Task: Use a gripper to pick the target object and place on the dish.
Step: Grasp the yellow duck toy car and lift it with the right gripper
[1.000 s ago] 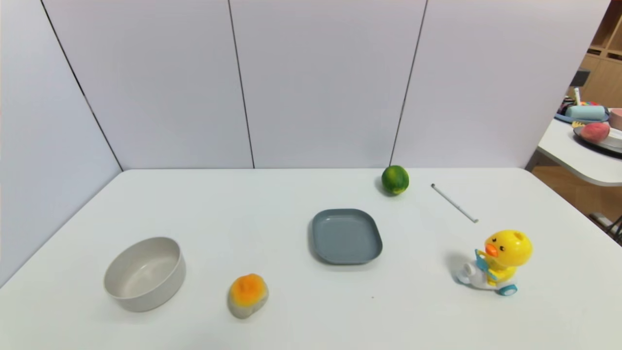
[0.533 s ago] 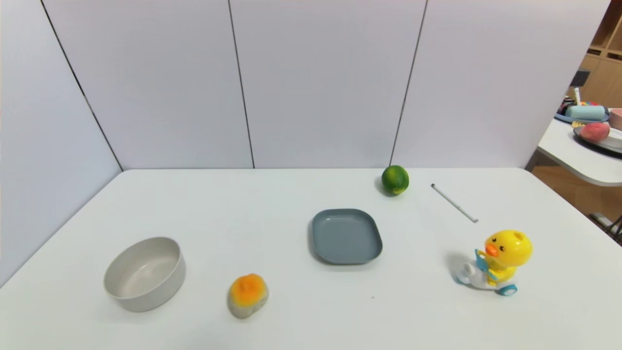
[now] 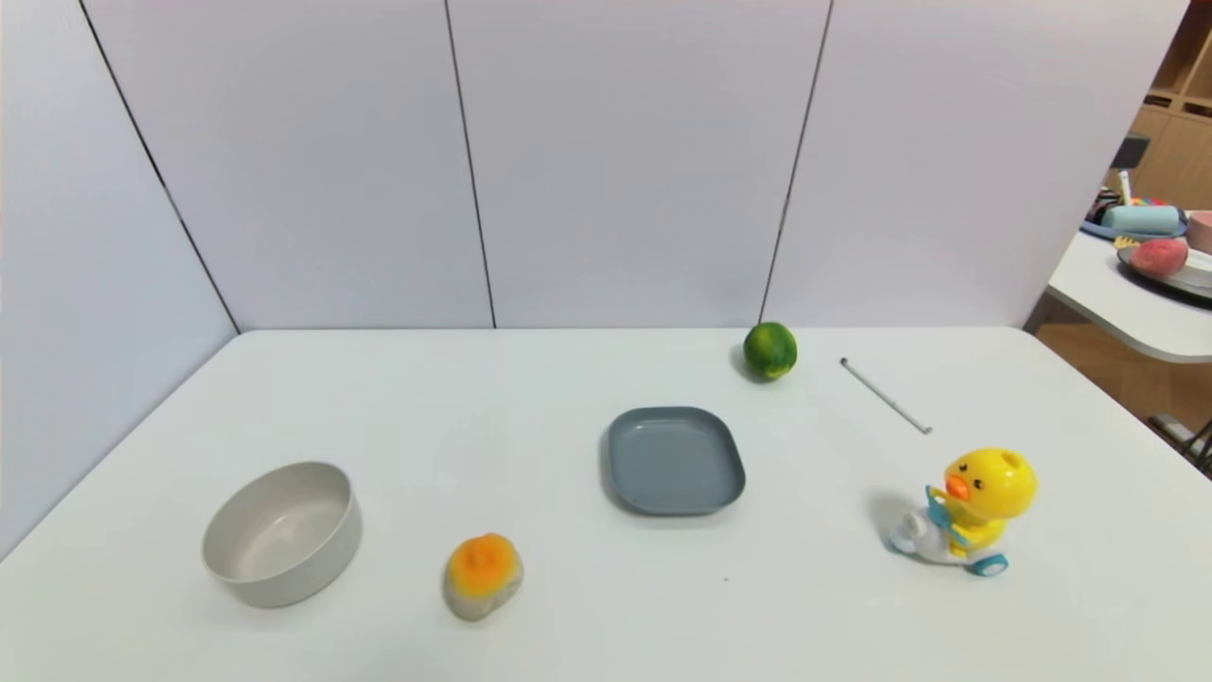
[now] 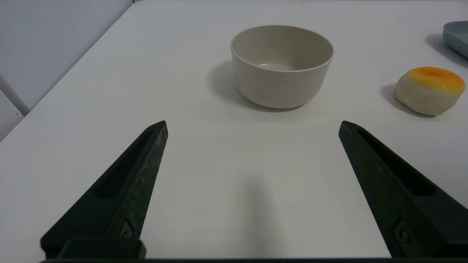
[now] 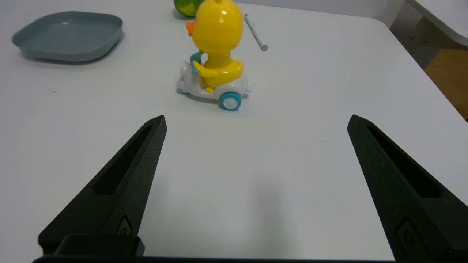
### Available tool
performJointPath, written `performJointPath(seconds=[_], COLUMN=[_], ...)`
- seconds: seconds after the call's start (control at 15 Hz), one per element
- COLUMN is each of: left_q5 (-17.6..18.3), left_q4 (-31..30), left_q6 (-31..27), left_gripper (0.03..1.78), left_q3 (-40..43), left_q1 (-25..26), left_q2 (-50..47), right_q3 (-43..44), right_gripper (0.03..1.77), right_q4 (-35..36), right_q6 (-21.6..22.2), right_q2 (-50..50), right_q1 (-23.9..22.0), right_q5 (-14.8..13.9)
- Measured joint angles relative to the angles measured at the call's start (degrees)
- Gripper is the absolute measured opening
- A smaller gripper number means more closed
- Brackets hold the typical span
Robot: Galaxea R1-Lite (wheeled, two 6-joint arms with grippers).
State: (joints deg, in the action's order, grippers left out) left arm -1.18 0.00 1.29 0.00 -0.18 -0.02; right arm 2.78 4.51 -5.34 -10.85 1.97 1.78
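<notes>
The target object, a yellow toy duck (image 3: pixel 975 502) on a white base with blue wheels, stands upright near the table's right side. The right wrist view shows the duck (image 5: pixel 216 51) a short way ahead of my right gripper (image 5: pixel 256 122), whose fingers are open with nothing between them. The dish, a flat grey-blue plate (image 3: pixel 674 461), lies empty mid-table, left of the duck, and its rim (image 5: pixel 69 36) shows in the right wrist view too. My left gripper (image 4: pixel 252 126) hangs open over bare table near the front left. Neither arm shows in the head view.
A beige-white bowl (image 3: pixel 281 532) stands at the front left, also seen as the bowl (image 4: pixel 281 65) ahead of the left gripper. An orange-grey lump (image 3: pixel 483 574) lies beside it. A green ball (image 3: pixel 770 350) and a thin white stick (image 3: pixel 885 396) lie behind the duck.
</notes>
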Motion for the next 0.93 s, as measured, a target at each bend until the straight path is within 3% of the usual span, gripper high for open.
performJointPath(seconds=[0.47, 0.93], left_q5=[-0.02, 0.00], left_q4=[0.00, 0.00], left_q6=[0.00, 0.00], left_gripper=[1.69, 1.69], left_q3=[0.00, 0.00], left_q1=[0.00, 0.00], left_q2=[0.00, 0.00], right_q3=[3.91, -1.41], right_gripper=[1.71, 1.71], right_q4=[8.80, 25.48], right_q6=[1.32, 4.74], right_q2=[-19.96, -38.81], right_q1=[9.63, 13.13], right_q5=[0.33, 0.22])
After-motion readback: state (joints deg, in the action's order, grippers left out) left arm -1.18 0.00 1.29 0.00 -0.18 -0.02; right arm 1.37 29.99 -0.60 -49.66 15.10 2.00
